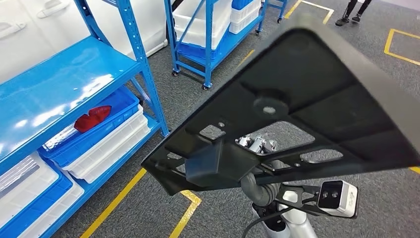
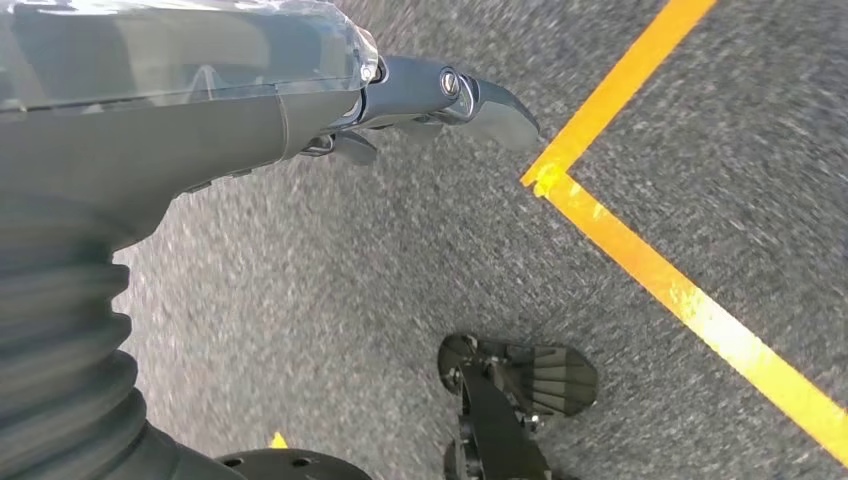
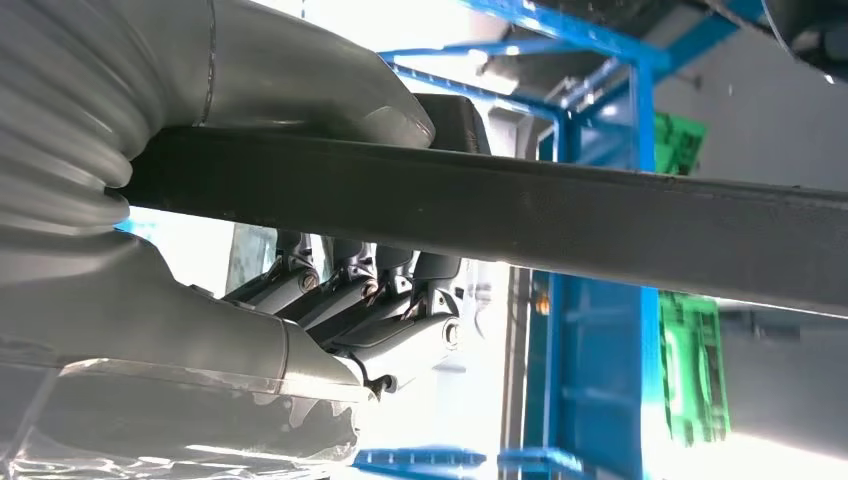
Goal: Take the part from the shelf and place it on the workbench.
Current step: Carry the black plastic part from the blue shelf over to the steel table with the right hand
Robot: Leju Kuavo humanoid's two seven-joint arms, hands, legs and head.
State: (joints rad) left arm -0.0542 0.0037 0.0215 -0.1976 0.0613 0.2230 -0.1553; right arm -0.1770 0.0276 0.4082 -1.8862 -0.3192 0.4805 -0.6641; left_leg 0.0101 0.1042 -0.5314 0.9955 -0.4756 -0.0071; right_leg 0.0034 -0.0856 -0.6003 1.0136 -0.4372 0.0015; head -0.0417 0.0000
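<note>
Spanning most of the head view, the black part point(image 1: 297, 99) is a broad, flat, roughly triangular panel with cut-out windows and a round boss near its middle, carried tilted above the grey floor point(image 1: 208, 99) and well apart from the blue shelf point(image 1: 64, 89). It rests in the right hand point(image 3: 340, 310): in the right wrist view the panel's thin dark edge runs between the thick grey thumb above it and the darker fingers point(image 3: 400, 330) below it, and these curl up against its underside, so the panel is pinched between thumb and fingers. In the head view the fingertips point(image 1: 255, 145) show through one of the panel's windows, directly under the part. Off to the side away from those fingers, the shelf holds stacked blue and white bins point(image 1: 104, 139), and a red piece point(image 1: 92, 118) lies in the top blue one. The left hand point(image 2: 400, 105) hangs over the floor with nothing in it, its visible fingers lying close together and slightly bent, just beside a corner of yellow floor tape point(image 2: 640, 250).
</note>
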